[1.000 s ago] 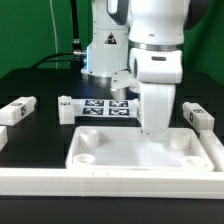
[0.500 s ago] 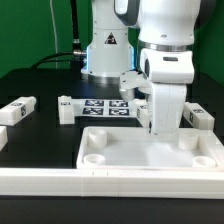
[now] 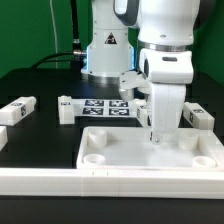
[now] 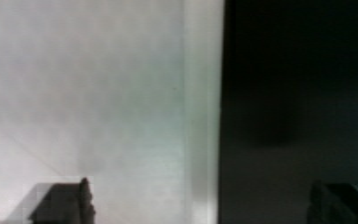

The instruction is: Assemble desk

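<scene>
Slab (image 3: 140, 153), white, rimmed, lying flat, round corner sockets (image 3: 94, 139), jaws spread wide over its far rim

Reaches straight down with the white arm (image 3: 165, 60) on the exterior view's right; holds the gripper (image 3: 153, 130) low, fingers (image 4: 60, 203) spread wide.

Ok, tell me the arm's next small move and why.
Probably lift straight up, clear of the slab: the jaws stand open over its far rim with that rim between them, and a loose leg lies nearby on the exterior view's right.
</scene>
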